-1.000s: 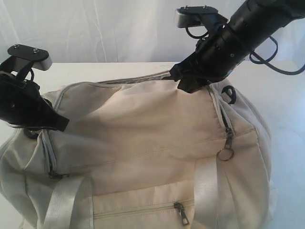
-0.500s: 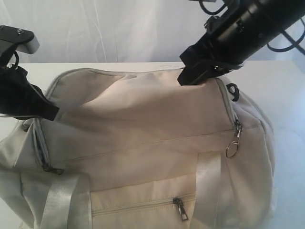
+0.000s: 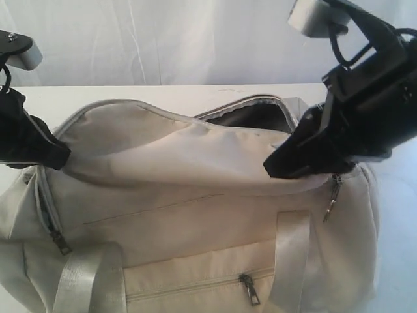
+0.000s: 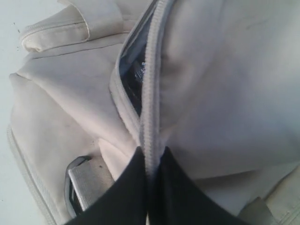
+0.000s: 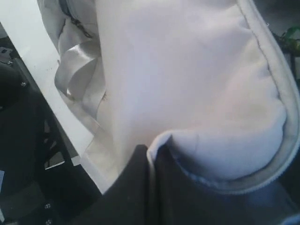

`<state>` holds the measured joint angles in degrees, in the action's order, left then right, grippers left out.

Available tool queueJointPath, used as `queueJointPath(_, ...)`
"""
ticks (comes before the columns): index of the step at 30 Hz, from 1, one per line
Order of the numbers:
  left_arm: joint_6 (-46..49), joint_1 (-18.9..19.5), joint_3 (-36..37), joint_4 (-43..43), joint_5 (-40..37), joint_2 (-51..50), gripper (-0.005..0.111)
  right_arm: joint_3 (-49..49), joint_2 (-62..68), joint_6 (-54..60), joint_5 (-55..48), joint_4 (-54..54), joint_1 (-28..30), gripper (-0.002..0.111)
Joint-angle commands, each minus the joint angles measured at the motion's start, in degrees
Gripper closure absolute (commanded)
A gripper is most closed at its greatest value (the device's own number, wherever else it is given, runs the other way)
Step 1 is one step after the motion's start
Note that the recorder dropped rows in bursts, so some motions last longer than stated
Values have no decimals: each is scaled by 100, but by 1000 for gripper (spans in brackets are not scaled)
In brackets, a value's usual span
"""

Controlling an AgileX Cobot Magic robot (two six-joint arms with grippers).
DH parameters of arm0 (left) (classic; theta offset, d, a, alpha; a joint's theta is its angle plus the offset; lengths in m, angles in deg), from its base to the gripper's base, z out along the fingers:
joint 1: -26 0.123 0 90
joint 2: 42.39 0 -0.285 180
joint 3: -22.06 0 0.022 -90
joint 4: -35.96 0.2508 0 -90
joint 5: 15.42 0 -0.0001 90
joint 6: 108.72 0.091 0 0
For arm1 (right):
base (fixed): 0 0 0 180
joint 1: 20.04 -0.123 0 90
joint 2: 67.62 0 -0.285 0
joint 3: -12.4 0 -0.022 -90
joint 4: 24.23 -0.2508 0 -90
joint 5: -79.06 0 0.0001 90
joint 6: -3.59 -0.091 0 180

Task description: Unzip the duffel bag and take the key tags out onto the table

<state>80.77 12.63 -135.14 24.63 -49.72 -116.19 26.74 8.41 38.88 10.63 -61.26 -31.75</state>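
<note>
The beige duffel bag (image 3: 195,195) fills the near part of the white table (image 3: 163,93). Its top flap is pulled toward the camera, so the dark grey lining (image 3: 251,117) shows in the opening. My left gripper (image 3: 62,156) is shut on the grey zipper edge (image 4: 151,117) at the bag's left end, seen close up in the left wrist view (image 4: 150,157). My right gripper (image 3: 273,171) is shut on the flap's edge (image 5: 151,152) at the right end. The key tags are hidden; a green speck (image 5: 293,35) inside cannot be identified.
Pale webbing straps (image 3: 293,251) run down the bag's front, either side of a zipped side pocket with a dark puller (image 3: 249,289). A zipper pull (image 3: 333,195) hangs under the right gripper. A white curtain stands behind the table. Dark robot framework (image 5: 23,164) lies past the table edge.
The right gripper has swung right and nearer with the flap in it, exposing the dark lining. The left gripper has drifted left, still on the zipper edge.
</note>
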Motion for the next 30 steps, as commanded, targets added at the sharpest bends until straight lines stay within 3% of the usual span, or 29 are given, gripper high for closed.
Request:
queueJointPath(1, 60, 8, -42, -52, -281, 130, 78, 516, -471, 116, -153, -91, 7, 108)
queueJointPath(6, 75, 8, -42, -117, -318, 447, 45, 920, -794, 183, -153, -91, 7, 108)
queueJointPath(9, 75, 8, -42, -145, -260, 682, 39, 1153, -911, 183, -153, -91, 7, 108)
queueJointPath(17, 132, 8, -42, -502, -176, 500, 48, 1892, -1078, 183, -153, -91, 7, 108)
queueJointPath(23, 748, 8, -42, -1142, 15, -40, 55, 2526, -1078, 183, -153, -60, 7, 108)
queueJointPath(28, 936, -5, -42, -1294, -67, -496, 72, 2915, -1078, 183, -153, -48, 7, 108)
queueJointPath(30, 1823, -15, -42, -1949, -382, -596, 86, 3072, -1078, 183, -153, -38, 7, 108)
